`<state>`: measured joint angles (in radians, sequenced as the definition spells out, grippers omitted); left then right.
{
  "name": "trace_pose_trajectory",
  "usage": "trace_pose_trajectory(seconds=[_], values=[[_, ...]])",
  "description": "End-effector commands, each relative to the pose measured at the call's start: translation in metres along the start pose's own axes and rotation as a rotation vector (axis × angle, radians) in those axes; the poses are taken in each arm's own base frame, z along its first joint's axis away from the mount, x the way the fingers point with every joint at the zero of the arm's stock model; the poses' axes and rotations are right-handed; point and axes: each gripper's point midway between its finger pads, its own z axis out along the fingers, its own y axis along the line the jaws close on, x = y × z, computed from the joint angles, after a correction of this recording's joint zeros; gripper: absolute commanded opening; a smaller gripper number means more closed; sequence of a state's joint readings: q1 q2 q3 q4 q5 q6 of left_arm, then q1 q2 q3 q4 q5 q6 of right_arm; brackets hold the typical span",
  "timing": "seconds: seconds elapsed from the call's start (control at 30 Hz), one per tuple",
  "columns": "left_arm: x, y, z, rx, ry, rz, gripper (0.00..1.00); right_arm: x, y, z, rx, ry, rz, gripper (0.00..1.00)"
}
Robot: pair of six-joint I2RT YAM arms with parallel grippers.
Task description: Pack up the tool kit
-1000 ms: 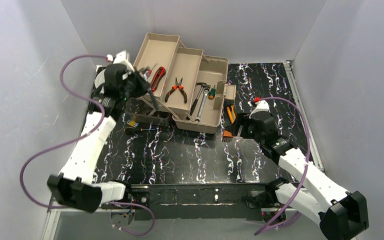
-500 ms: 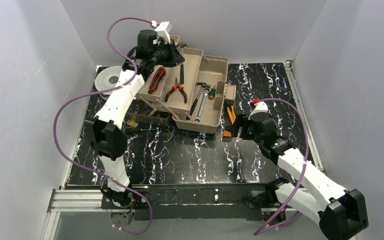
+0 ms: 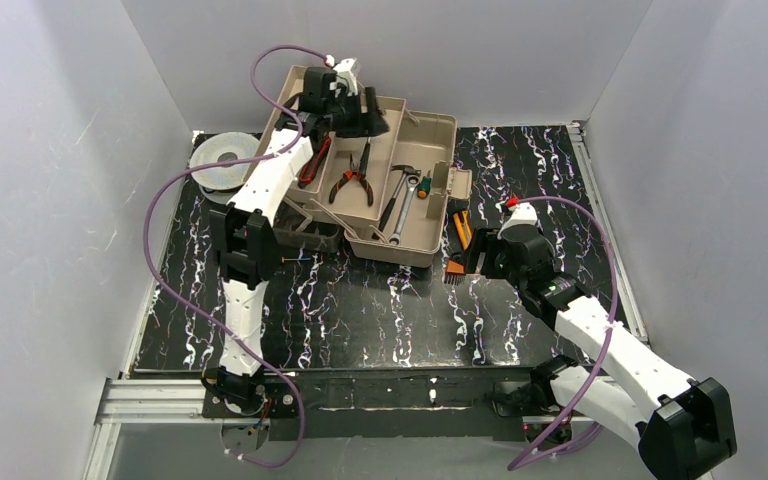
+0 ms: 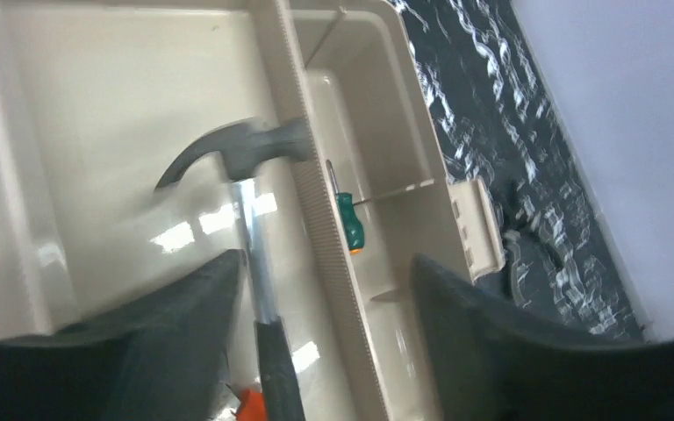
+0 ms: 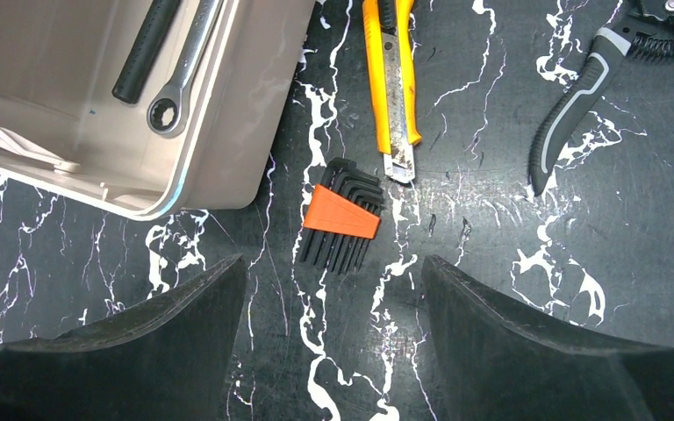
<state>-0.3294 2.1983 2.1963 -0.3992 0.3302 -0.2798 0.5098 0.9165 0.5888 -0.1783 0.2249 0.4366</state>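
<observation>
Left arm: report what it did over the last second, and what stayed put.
The left arm swung from left of the toolbox up over it, carrying the hammer. Its claw has now opened, letting the hammer go over the middle tray, beside the orange pliers. The right claw stayed open above the hex key set; the other tools did not move.

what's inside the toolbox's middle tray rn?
Middle tray: a hammer, blurred in the wrist view, and orange pliers. The open left tool covers its far end in the top view; the wrist view shows only the hammer head there.
</observation>
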Motion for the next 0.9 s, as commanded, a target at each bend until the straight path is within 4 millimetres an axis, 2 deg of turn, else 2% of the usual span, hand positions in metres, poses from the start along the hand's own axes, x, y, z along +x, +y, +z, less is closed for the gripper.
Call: trace_pose_trajectory(seconds=[0.0, 0.03, 0.1, 0.27, 0.43, 0.5, 0.53, 0.63, 0.8, 0.87], values=[[-0.024, -0.008, -0.015, -0.017, -0.052, 0.002, 0.88, -0.019, 0.002, 0.001, -0.001, -0.06, -0.006, 0.81], [-0.026, -0.008, -0.018, -0.024, -0.058, 0.0, 0.94, -0.018, 0.003, 0.001, -0.001, -0.058, -0.006, 0.81], [-0.033, -0.016, -0.026, -0.004, -0.076, 0.01, 0.98, -0.018, 0.002, 0.002, 0.001, -0.055, -0.007, 0.81], [-0.055, -0.053, -0.061, 0.067, -0.131, 0.06, 0.98, -0.019, 0.002, 0.001, 0.004, -0.059, -0.007, 0.81], [-0.06, -0.089, -0.101, 0.103, -0.173, 0.135, 0.98, -0.018, 0.002, 0.001, 0.004, -0.055, -0.008, 0.81], [-0.058, -0.096, -0.117, 0.092, -0.186, 0.153, 0.98, -0.018, 0.001, 0.001, 0.005, -0.056, -0.008, 0.81], [-0.058, -0.096, -0.126, 0.064, -0.198, 0.158, 0.98, -0.018, 0.002, 0.001, 0.004, -0.056, -0.008, 0.81], [-0.049, -0.081, -0.153, -0.072, -0.239, 0.113, 0.98, -0.019, 0.002, 0.0, 0.004, -0.06, -0.007, 0.81], [-0.017, -0.063, -0.197, -0.159, -0.3, 0.039, 0.98, -0.02, -0.001, 0.0, 0.022, -0.064, 0.001, 0.81], [-0.002, -0.051, -0.223, -0.225, -0.324, 0.025, 0.98, -0.02, -0.007, 0.001, 0.056, -0.068, 0.018, 0.8]])
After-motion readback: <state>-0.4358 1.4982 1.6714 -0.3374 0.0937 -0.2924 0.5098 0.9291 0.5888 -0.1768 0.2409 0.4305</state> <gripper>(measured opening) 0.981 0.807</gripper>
